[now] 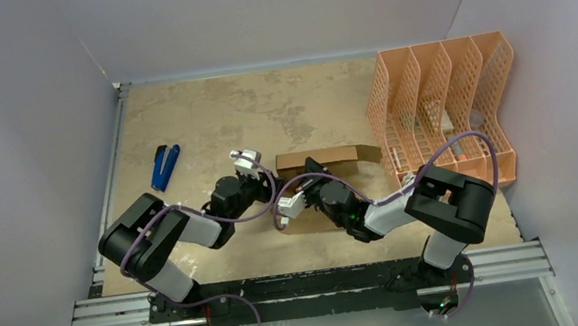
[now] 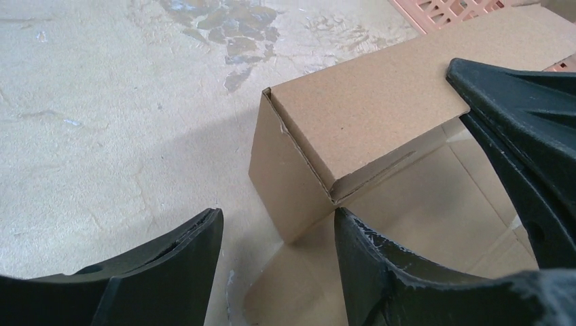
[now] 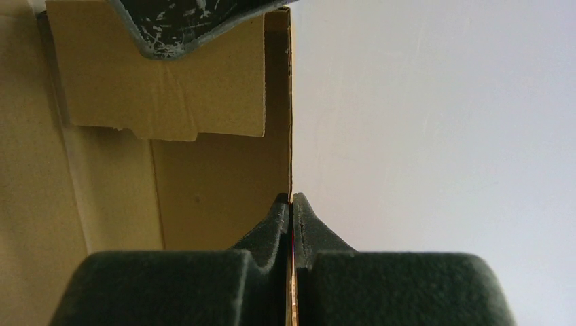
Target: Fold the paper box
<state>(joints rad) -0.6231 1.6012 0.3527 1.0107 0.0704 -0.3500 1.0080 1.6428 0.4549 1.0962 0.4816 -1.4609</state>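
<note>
Paper box (image 1: 335, 155), partly folded, lying on the table (image 1: 245, 110) in front of both arms and just beside the orange file organizer (image 1: 438, 101). One long wall is raised and turned inward; the rest of the sheet lies flat.

Right gripper (image 3: 291, 204): fingers pressed fully together on the thin edge of an upright cardboard wall, seen edge-on in the right wrist view.

Left gripper (image 2: 278, 214): fingers spread wide and holding nothing, with the box's far-left corner (image 2: 292, 170) between and just ahead of them.

Likely faults from this position:
- The pinched wall is a single sheet, so a pull off the crease line could buckle or tear it.
- The box appears light and unanchored, so a sideways push from the open left fingers could slide it toward the organizer or twist it out of the right grip.
- If the grip is released early, the turned-in wall may spring back.
</note>
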